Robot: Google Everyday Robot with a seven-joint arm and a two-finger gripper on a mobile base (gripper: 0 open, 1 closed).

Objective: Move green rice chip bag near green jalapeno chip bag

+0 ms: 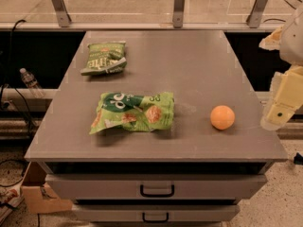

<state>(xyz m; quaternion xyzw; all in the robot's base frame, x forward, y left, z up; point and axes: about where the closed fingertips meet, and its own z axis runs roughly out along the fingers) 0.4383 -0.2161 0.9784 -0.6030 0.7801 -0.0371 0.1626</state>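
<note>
- Fingers of the gripper [274, 119]: spread wide.
- That gripper hung to the right of the orange ball [222, 117], out past the table [203, 65] edge, touching nothing.
- The green rice chip bag [134, 111] lay flat and crinkled to the left of the orange ball, clearly apart from it.
- The green jalapeno chip bag [104, 58] sat farther back and farther left of the orange ball, well apart from the bigger bag.
- Two drawers [156, 189] were below the orange ball, in the table's front.

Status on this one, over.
Claw right of table, touching nothing. Green rice chip bag mid-table, apart from green jalapeno chip bag behind it. Orange ball right, not between.
</note>
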